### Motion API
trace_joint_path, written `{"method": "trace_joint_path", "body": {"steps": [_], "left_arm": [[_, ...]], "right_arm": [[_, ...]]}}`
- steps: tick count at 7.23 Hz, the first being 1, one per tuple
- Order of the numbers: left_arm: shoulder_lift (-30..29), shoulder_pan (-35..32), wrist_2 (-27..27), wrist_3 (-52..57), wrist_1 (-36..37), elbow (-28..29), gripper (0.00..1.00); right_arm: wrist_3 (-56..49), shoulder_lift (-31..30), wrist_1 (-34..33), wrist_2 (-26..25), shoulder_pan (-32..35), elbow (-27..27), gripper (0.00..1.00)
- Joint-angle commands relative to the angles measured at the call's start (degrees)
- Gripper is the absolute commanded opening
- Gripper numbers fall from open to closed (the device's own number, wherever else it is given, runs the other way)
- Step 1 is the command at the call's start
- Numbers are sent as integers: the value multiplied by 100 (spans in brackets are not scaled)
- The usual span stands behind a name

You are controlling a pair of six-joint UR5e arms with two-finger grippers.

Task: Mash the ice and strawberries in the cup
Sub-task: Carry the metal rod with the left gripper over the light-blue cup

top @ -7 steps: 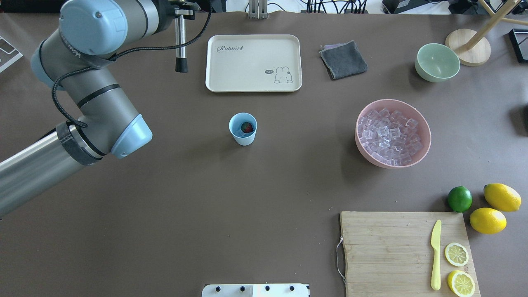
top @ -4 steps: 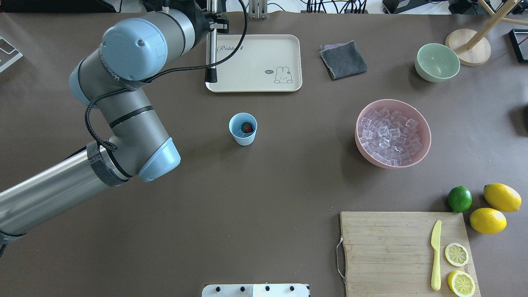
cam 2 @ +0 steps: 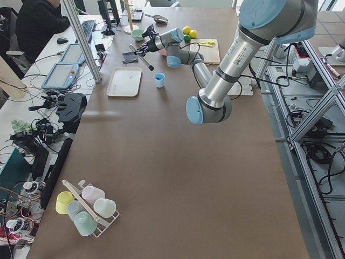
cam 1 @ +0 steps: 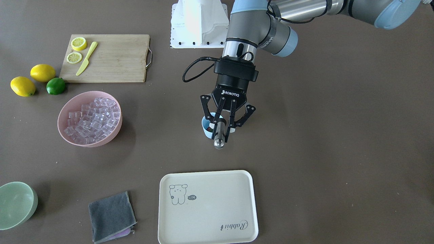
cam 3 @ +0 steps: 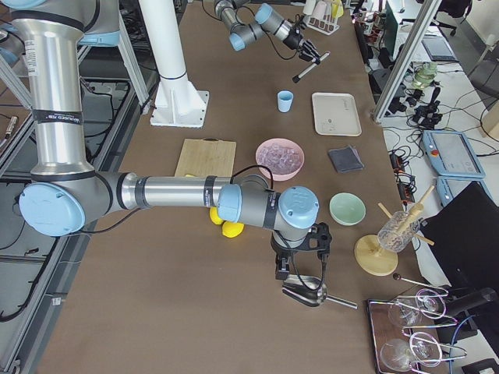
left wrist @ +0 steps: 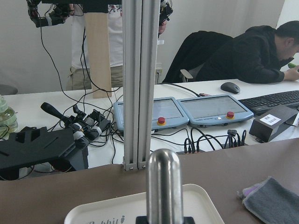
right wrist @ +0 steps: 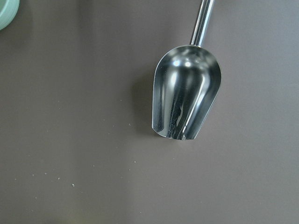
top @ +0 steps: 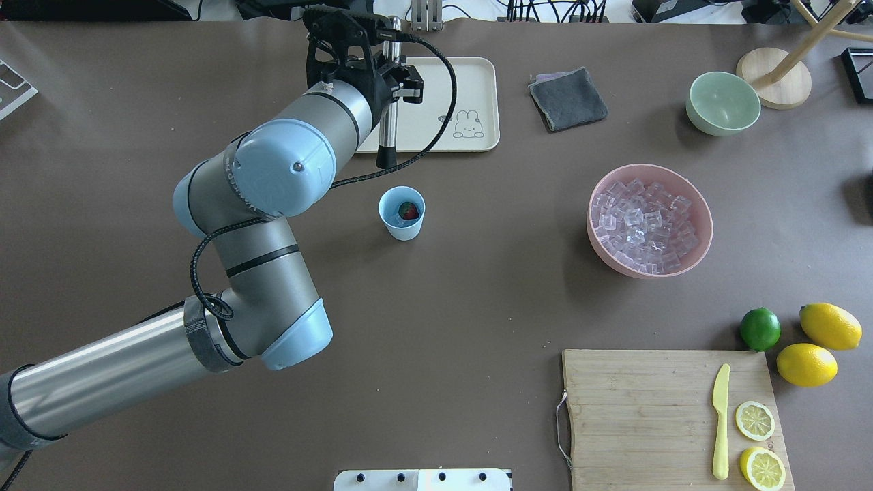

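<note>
Brown desk (top: 436,307) lies bare around the cup (top: 402,230), which is light blue and upright at mid-desk with a red strawberry (top: 408,211) inside; a tray (top: 477,78) sits beyond. Left pincer (cam 1: 222,134) is clenched on a steel muddler (top: 388,133), its black tip near the cup. Right pincer (cam 3: 302,271): wide open and empty.

Left arm (top: 266,262): silver-grey cylindrical links joined by pale-blue capped joints. A black braided cable (top: 192,273) runs along it to the black two-finger gripper (cam 1: 222,134), lettered ROBOTIQ in white.
</note>
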Motion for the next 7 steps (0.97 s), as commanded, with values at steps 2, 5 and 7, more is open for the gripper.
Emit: {"method": "trace_joint_path", "body": {"steps": [2,5,7], "left_arm": [[223,131,75,7,-1229,414,23],[214,500,1170,182,-1390,164,24],[267,982,1988,226,-1443,172,24]], "right_arm": [[65,44,14,-77,-18,-5,100],[65,53,14,-103,-27,39,100],[48,80,14,-103,-53,30,100]]}}
